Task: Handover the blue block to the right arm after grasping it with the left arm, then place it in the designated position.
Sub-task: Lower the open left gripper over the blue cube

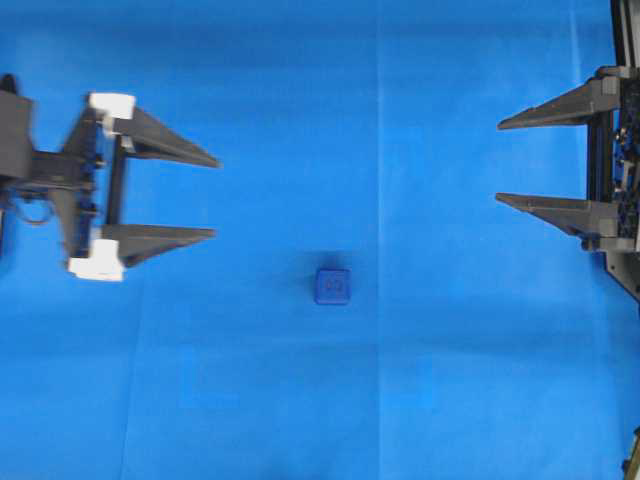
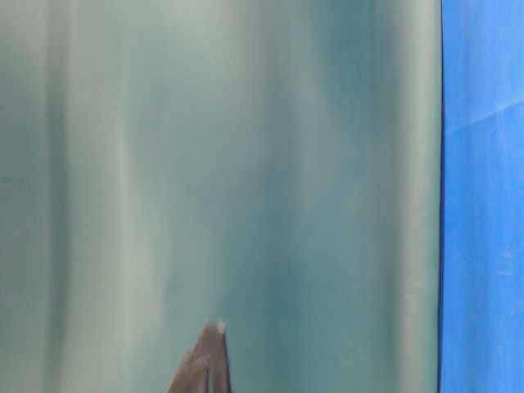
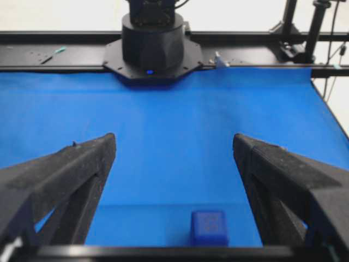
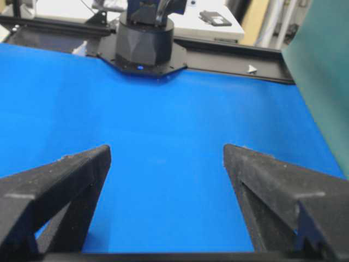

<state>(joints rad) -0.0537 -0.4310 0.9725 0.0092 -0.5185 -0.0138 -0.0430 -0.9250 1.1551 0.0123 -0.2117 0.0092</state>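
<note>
On the bright blue cloth-covered counter [image 1: 300, 400], the small navy rounded cube [image 1: 332, 286] is lying ungrasped; both claws, left [image 1: 215, 197] and right [image 1: 498, 162], are gaping, left needing to straddle it.

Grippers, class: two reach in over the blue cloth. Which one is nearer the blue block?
The left gripper, the one with white brackets. Its fingertips end closer to the blue block than the right gripper, at the far edge.

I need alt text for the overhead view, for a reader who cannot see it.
A small blue block lies alone on a blue cloth. The open left gripper and the open right gripper face each other from opposite edges, neither touching it.
</note>
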